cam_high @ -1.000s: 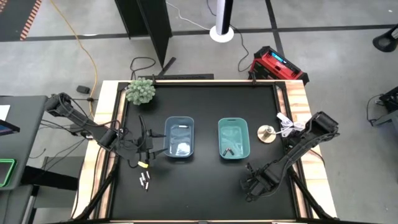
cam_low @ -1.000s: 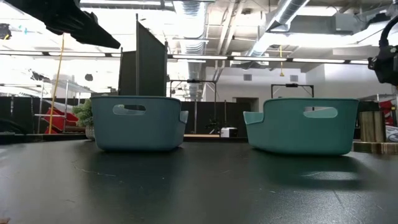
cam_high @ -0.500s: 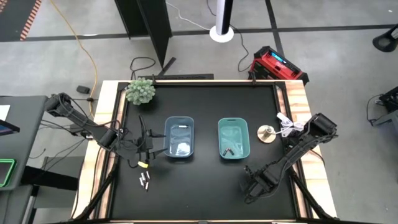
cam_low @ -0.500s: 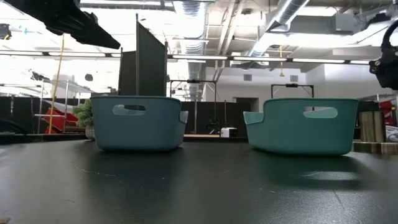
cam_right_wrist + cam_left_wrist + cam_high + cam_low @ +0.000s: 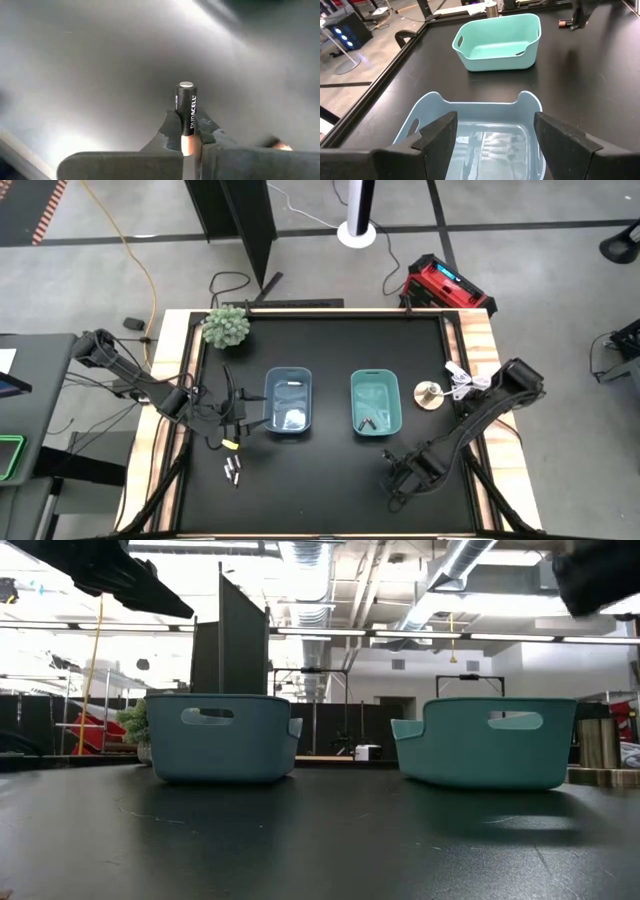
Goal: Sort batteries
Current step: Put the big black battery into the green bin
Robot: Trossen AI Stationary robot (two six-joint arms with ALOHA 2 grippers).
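Note:
My right gripper point(image 5: 394, 480) stands over the table's near right part, shut on a dark battery point(image 5: 186, 107) with a coppery end. My left gripper point(image 5: 492, 145) is open at the left end of the light blue bin point(image 5: 289, 402), which holds whitish batteries point(image 5: 495, 150). The teal bin point(image 5: 375, 404) to its right holds a few dark batteries point(image 5: 370, 420). A few loose batteries point(image 5: 233, 471) lie on the table near the front left. My right gripper pinches the battery's coppery end point(image 5: 186, 142) between its two fingers point(image 5: 170, 131). The battery lies along the fingers and juts out past their tips, its silver end cap point(image 5: 186, 85) pointing away from the wrist. Whether it is clear of the table I cannot tell.
A potted plant point(image 5: 227, 326) sits at the far left corner. A small round brass thing point(image 5: 429, 394) lies right of the teal bin. Wooden rails point(image 5: 480, 350) border the black tabletop. Bare tabletop lies between the bins and the near edge.
My right gripper has moved a little toward the table's left edge, staying near the front. The left arm, the bins and the loose batteries are where they were.

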